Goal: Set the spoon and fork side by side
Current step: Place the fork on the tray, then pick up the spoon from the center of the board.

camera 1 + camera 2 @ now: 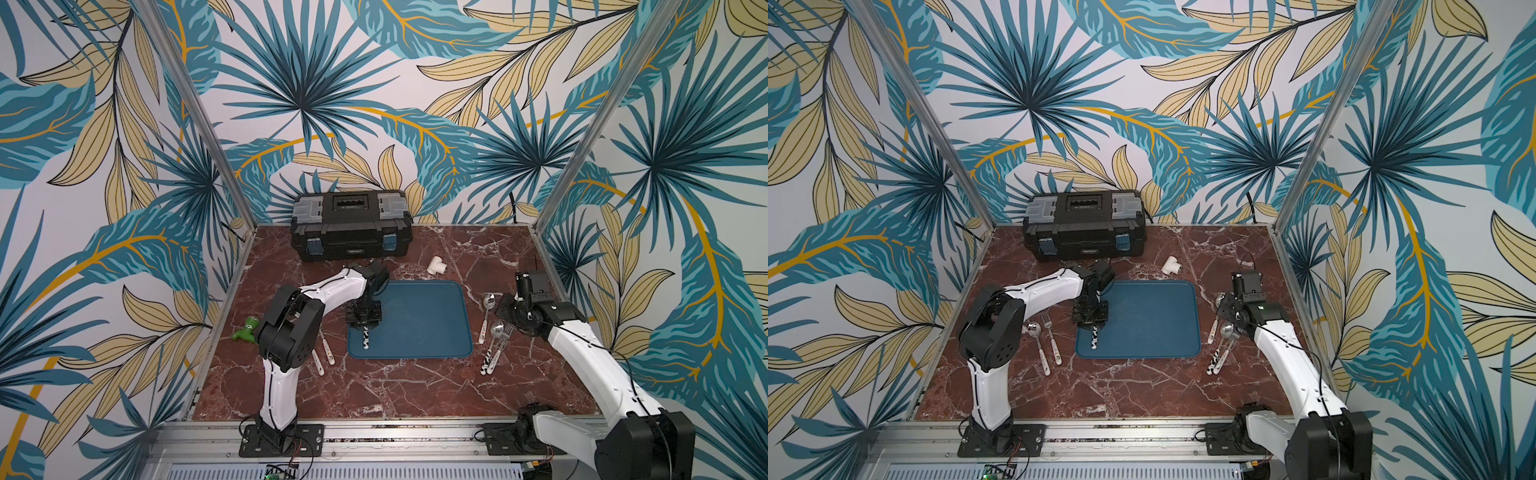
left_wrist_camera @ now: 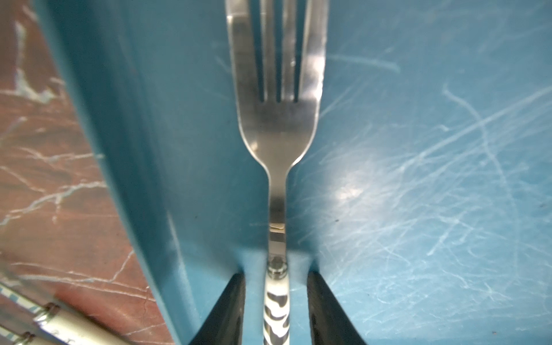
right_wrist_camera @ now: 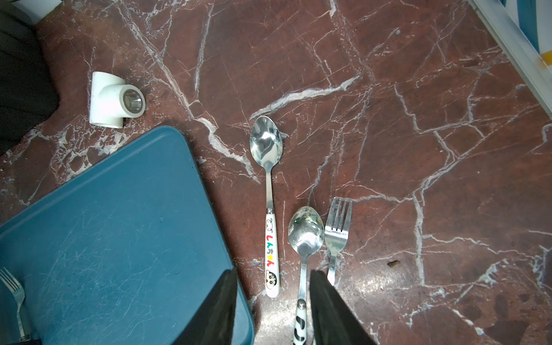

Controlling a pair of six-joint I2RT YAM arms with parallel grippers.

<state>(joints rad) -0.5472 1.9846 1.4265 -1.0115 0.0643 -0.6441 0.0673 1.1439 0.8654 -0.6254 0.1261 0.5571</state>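
Red marble table [image 1: 415, 395], blue tray [image 1: 428, 324] in the middle. I see the fork [image 2: 277, 125] lying flat on the tray's near-left part. The left gripper [image 2: 276, 273] straddles its handle, jaws spread and clear of it. The spoon [image 3: 305, 236] lies right of the tray, just beside a second fork [image 3: 337, 230]. The right gripper [image 3: 273, 271] is spread near it.

On my red marble tabletop [image 1: 415, 386] I see a black toolbox [image 1: 351, 226], lid shut, at the far edge against the leafy wall. A blue tray [image 1: 428, 324] lies mid-tabletop. A white pipe tee [image 1: 437, 265] rests just beyond its far right corner. A green toy [image 1: 247, 329] sits near the left edge.
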